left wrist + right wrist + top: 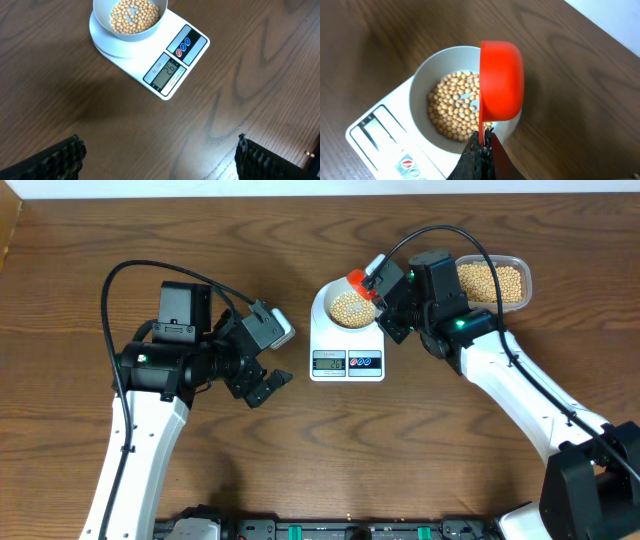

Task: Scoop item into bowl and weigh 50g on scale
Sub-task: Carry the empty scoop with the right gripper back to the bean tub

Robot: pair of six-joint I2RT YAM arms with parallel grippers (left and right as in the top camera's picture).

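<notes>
A pale bowl (pixel 330 299) (pixel 102 20) (pixel 420 85) stands on the white scale (pixel 330 363) (pixel 192 55) (pixel 375 145) and holds a layer of tan beans (pixel 350 307) (pixel 132 15) (pixel 452 110). My right gripper (pixel 385 288) (pixel 482 137) is shut on the thin handle of a red scoop (pixel 360 282) (pixel 501 80), which hangs tipped on its side over the bowl's right rim. My left gripper (pixel 268 385) (pixel 157 155) stands wide open and empty over bare table, left of the scale. The display shows digits.
A clear plastic tub (pixel 492 282) full of the same beans sits behind my right arm at the back right. The table's far edge runs along the top of the overhead view.
</notes>
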